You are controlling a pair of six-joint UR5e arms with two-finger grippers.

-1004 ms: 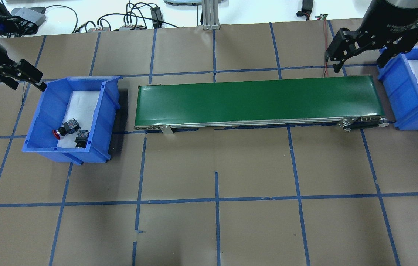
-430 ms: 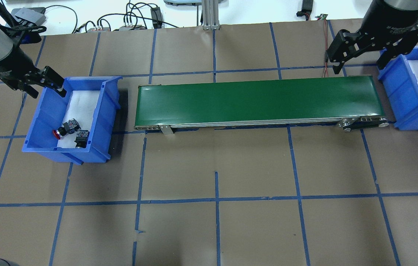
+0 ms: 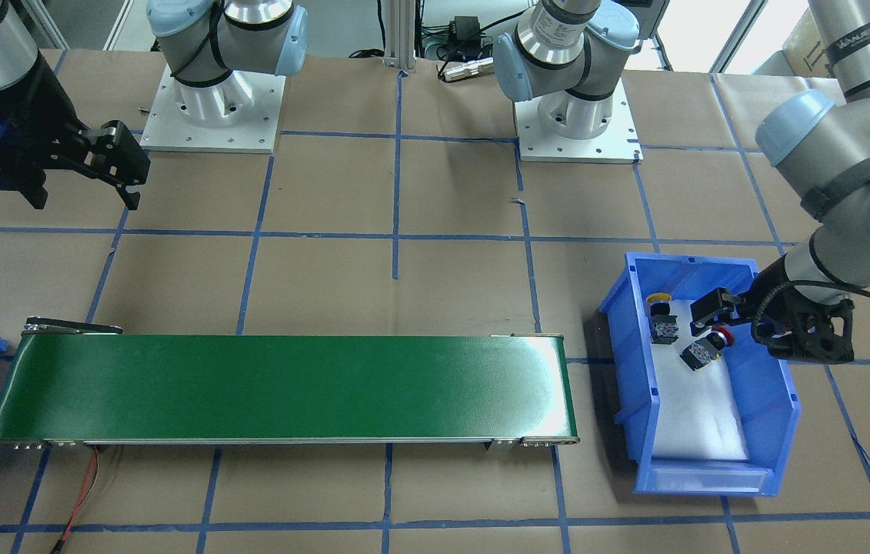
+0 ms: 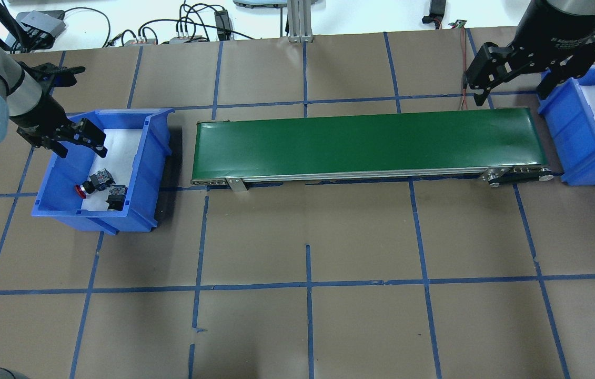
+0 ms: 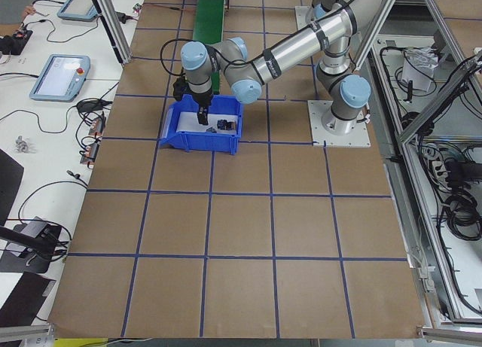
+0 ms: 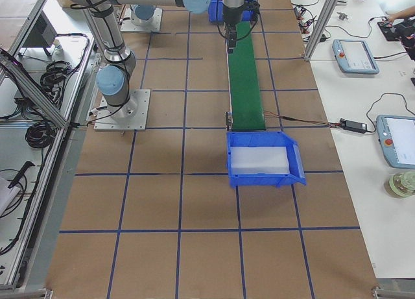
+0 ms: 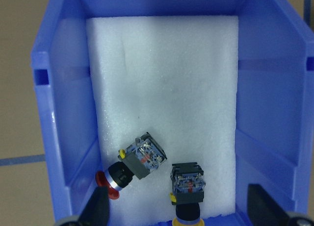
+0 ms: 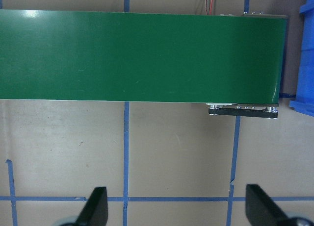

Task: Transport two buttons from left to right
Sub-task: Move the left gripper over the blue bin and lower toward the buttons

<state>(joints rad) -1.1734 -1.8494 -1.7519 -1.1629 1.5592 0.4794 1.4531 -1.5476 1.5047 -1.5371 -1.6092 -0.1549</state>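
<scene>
Overhead, the table (image 4: 308, 326) carries a green belt (image 4: 365, 142) lying 9 to 3 o'clock. One blue bin (image 4: 55, 173) sits at the belt's 9 o'clock end and a second bin (image 4: 565, 121) at its 3 o'clock end, each lined with white foam (image 7: 162, 88). The right gripper (image 4: 510, 95) hovers over the belt's 3 o'clock end, fingers spread wide and empty. The left gripper (image 4: 83, 154) hangs over the first bin, fingers also wide apart, holding nothing. Both buttons lie on the foam at that bin's 6 o'clock end: the red button (image 7: 130, 164) lies tipped just beside the yellow button (image 7: 188, 187), at its 10 o'clock.
</scene>
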